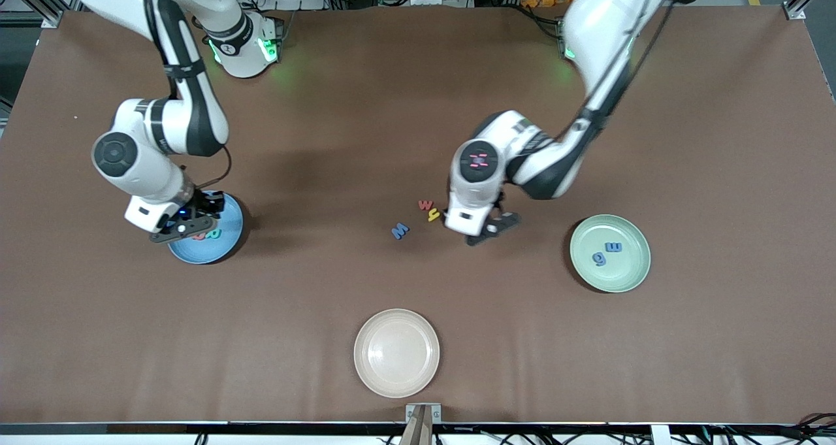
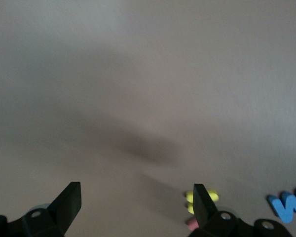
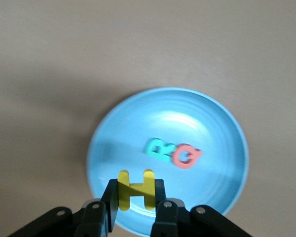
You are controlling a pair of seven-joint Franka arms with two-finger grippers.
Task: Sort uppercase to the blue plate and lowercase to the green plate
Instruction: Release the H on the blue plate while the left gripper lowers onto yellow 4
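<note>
Two foam capitals, a green R [image 3: 158, 149] and a red Q [image 3: 186, 156], lie side by side in the blue plate [image 1: 228, 239] toward the right arm's end of the table, and both read clearly in the right wrist view. Over that plate the right gripper [image 3: 135, 198] is clenched on a yellow H [image 3: 135, 190], which shows whole between the fingers. Near the table's middle a blue W [image 1: 400, 230] lies on the bare brown surface, with a small red w [image 1: 426, 204] and a yellow y [image 1: 434, 215] just beside each other; the left gripper [image 1: 494, 226] hangs low next to them, jaws released and wide, its wrist view showing the y half hidden by one finger. Closest to the front edge sits an unmarked cream plate [image 1: 396, 353]. Toward the left arm's end, the green plate [image 1: 610, 253] holds a blue g [image 1: 598, 258] and a blue m [image 1: 614, 247] turned sideways.
</note>
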